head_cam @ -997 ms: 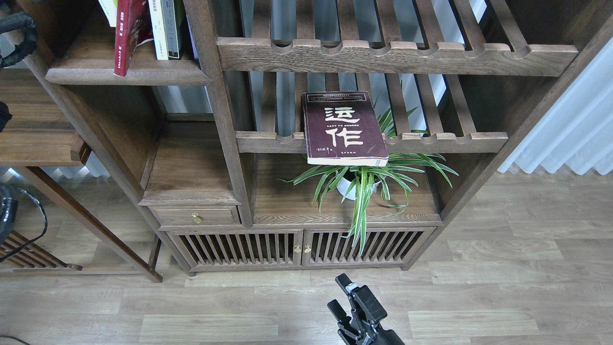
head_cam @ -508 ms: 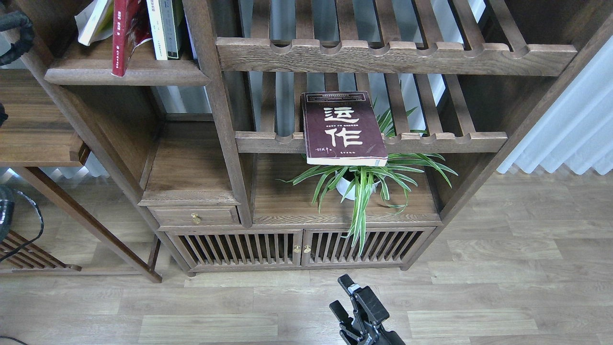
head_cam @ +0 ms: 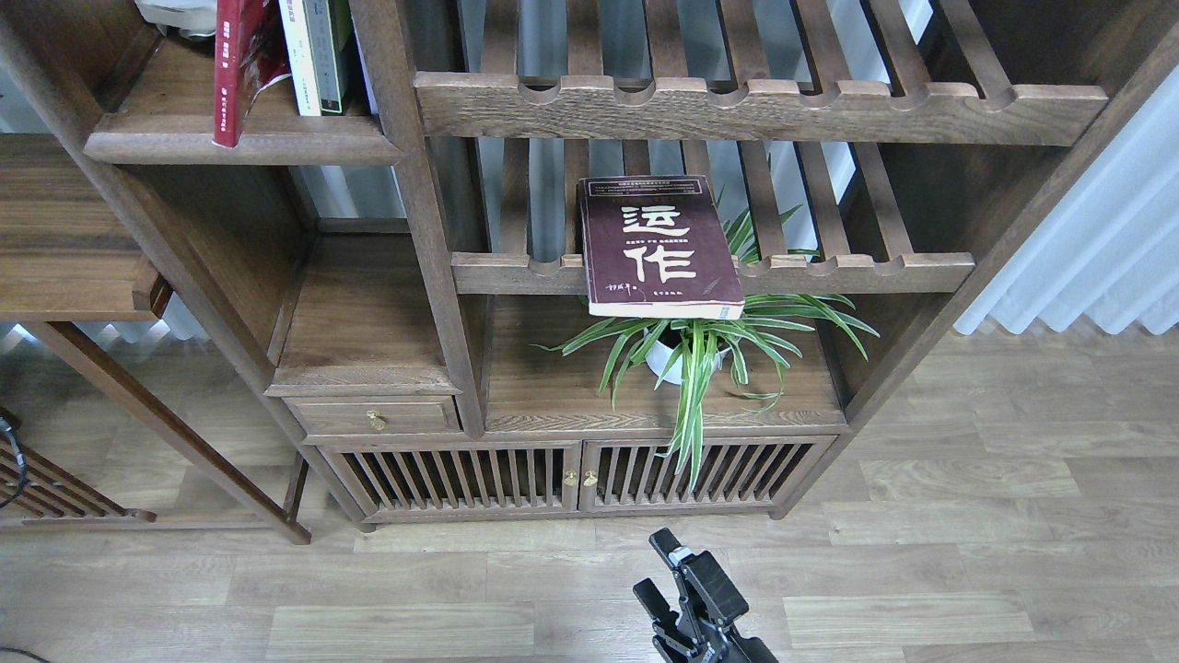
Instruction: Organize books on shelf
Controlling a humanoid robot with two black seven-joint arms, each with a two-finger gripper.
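Observation:
The dark maroon book (head_cam: 659, 244) with big white characters lies flat, cover up, on a slatted rack (head_cam: 829, 272) in the middle of the bookcase. Its front edge hangs over the rack's rail. A red book (head_cam: 238, 69) stands on the solid dark-brown shelf (head_cam: 249, 143) at the upper left, leaning slightly. At the top edge a pale object (head_cam: 175, 14) shows left of it, too cut off to identify. My right gripper (head_cam: 656, 566) hovers low over the floor at the bottom centre, open and holding nothing. My left gripper is out of view.
White-spined and dark-green-spined volumes (head_cam: 318, 55) stand right of the red book. A spider plant in a white pot (head_cam: 695, 354) sits under the maroon book. Another slatted rack (head_cam: 755, 106) runs above. A drawer (head_cam: 373, 416) and slatted cabinet doors (head_cam: 571, 474) are below.
The black arm parts at the left edge have gone out of view. The pale book left of the red one has moved up, almost out of frame. The right gripper has barely moved.

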